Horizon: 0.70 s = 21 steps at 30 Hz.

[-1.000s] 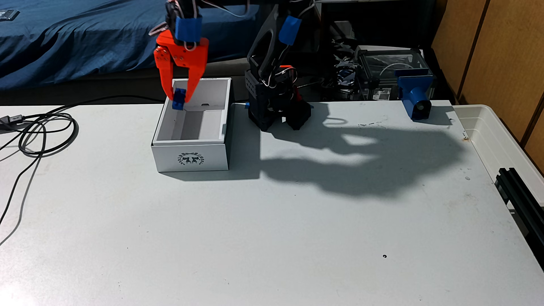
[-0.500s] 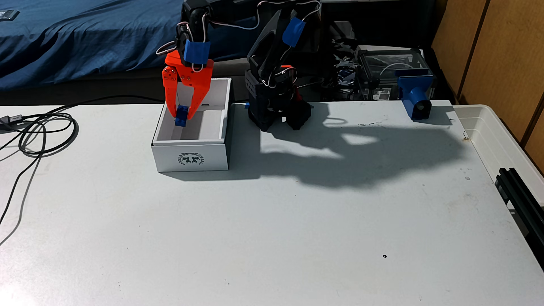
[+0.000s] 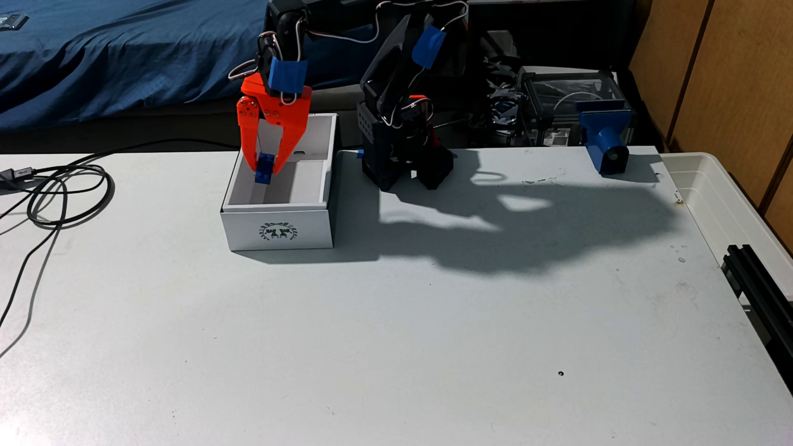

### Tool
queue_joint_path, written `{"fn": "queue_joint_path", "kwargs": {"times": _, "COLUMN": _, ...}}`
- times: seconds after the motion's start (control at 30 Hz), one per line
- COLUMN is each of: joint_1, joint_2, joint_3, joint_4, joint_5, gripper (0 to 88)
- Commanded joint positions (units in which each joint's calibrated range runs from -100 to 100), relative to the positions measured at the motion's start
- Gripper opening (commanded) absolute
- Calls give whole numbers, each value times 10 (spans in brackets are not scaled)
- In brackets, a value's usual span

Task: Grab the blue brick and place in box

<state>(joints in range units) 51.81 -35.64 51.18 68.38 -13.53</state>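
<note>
The orange gripper (image 3: 265, 168) hung over the open white box (image 3: 278, 231), its two fingers clamped on the blue brick (image 3: 264, 168), which was held on end at about rim height, probably so that it would drop into the box when released.

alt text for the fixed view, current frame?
An orange two-finger tool on a black arm holds a small blue brick over an open white box with a dark wreath emblem, on a pale table. Black cables lie left; a blue cylindrical mount stands right.
</note>
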Motion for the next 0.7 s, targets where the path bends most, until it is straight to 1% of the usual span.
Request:
{"fn": "queue_joint_path", "kwargs": {"times": 0.0, "joint_1": 3, "joint_2": -13, "joint_3": 1, "joint_4": 0, "joint_5": 4, "gripper": 107}}
{"fn": "queue_joint_path", "kwargs": {"times": 0.47, "joint_1": 2, "joint_2": -20, "joint_3": -9, "joint_4": -4, "joint_5": 1, "gripper": 102}}
{"fn": "queue_joint_path", "kwargs": {"times": 0.67, "joint_1": -4, "joint_2": -22, "joint_3": -64, "joint_4": 1, "joint_5": -3, "gripper": 101}}
